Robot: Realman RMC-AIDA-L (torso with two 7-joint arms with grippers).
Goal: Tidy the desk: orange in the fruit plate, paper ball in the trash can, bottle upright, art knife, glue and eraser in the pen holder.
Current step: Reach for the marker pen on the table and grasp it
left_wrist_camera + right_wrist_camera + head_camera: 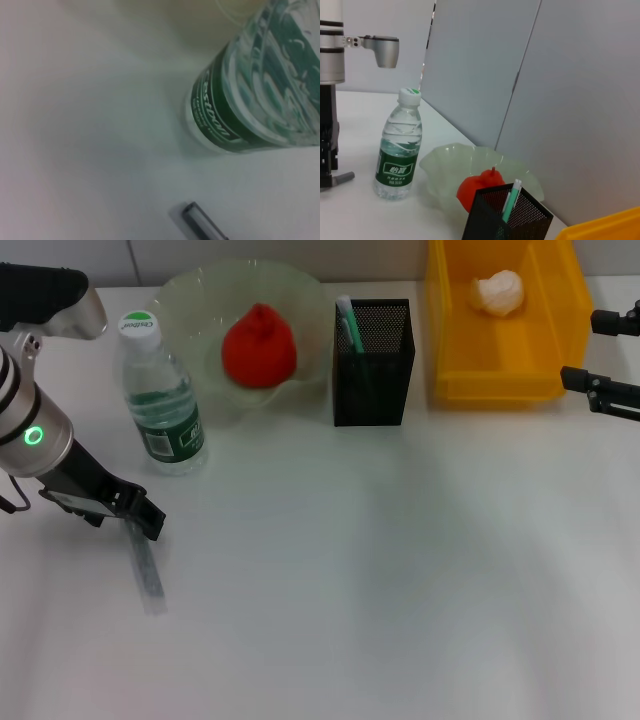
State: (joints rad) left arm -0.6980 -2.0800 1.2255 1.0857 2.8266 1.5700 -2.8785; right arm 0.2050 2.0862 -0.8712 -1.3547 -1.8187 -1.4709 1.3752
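Risk: knife [146,570] lies flat and thin on the desk just in front of the bottle [160,400]; a shallow pinch could skid it, and a wide approach could clip the bottle and tip it. Left gripper [143,520] sits low over the knife's near end, the rest of the blade trailing away from the bottle. Can't tell whether the fingers are closed on it. Right gripper [600,355] is parked beside the bin [455,330], fingers apart, holding nothing.
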